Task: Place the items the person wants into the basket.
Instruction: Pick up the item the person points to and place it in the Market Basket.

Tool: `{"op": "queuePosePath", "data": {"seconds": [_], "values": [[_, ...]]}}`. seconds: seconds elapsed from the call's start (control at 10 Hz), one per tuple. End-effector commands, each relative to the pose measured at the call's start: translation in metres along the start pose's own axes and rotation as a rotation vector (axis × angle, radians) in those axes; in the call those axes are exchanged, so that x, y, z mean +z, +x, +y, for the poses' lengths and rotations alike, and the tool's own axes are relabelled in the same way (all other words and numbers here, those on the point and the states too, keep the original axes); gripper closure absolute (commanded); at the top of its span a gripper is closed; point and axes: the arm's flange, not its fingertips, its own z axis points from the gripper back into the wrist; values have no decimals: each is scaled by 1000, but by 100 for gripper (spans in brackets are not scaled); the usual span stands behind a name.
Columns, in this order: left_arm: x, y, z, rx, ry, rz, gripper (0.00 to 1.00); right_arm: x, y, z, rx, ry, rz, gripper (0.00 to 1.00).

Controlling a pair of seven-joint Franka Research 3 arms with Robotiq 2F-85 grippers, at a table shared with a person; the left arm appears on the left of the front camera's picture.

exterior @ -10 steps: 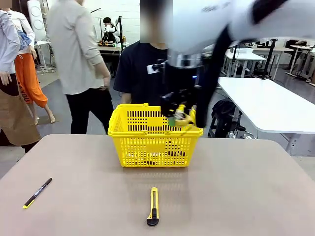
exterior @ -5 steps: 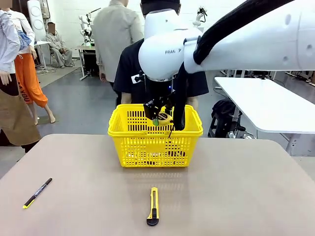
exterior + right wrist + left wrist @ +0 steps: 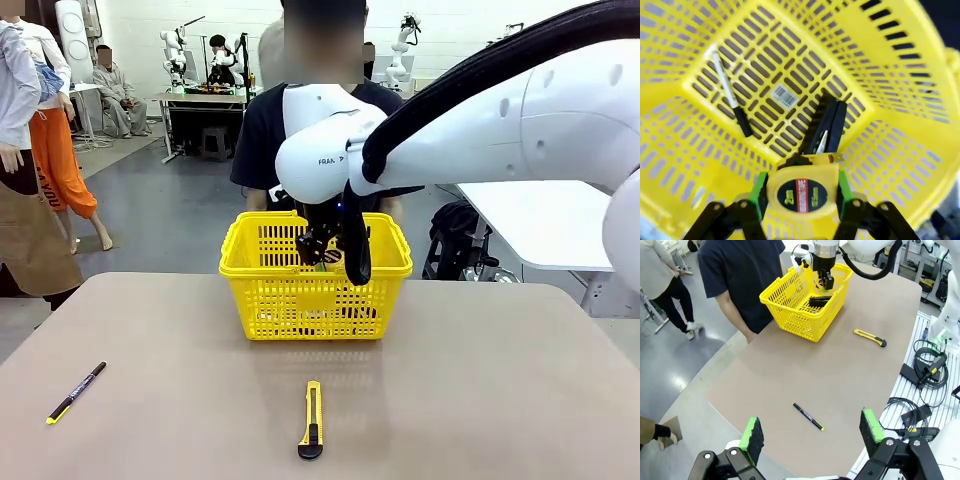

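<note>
Yellow lattice surrounds my right claw point(image 3: 800, 200), which is clenched on the tape measure point(image 3: 802, 192) — green pads pressing its round yellow-and-black body from both sides at the bottom centre of the right wrist view. Below it, on the floor of the basket point(image 3: 900, 165), the stapler point(image 3: 827, 125) lies at the centre of the frame and the marker point(image 3: 730, 95) lies to the upper left, black cap toward the middle, the two apart from each other.

In the front view my right claw point(image 3: 328, 250) hangs inside the basket point(image 3: 300, 300), which stands at the far middle of the surface point(image 3: 500, 380), with the person point(image 3: 270, 130) in the dark T-shirt right behind it. The utility knife point(image 3: 312, 420) lies at the lower centre of the frame and the pen point(image 3: 76, 392) at the lower left.

My left claw point(image 3: 812, 432) is released — fingers spread wide — high above the surface, with the pen point(image 3: 808, 416) seen between them.
</note>
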Motion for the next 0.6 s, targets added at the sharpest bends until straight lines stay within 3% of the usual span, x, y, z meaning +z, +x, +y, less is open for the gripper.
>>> {"op": "queuePosePath", "data": {"seconds": [0.0,0.3,0.4,0.5], "values": [[1,0,0,-9,-6,-11,0,-4,11,-11,9,20,53,36],[1,0,0,-9,-6,-11,0,-22,13,-14,43,51,110,36],[1,0,0,-9,-6,-11,0,-22,12,-11,65,40,109,3],[1,0,0,-9,-6,-11,0,-20,12,-9,68,34,105,0]]}}
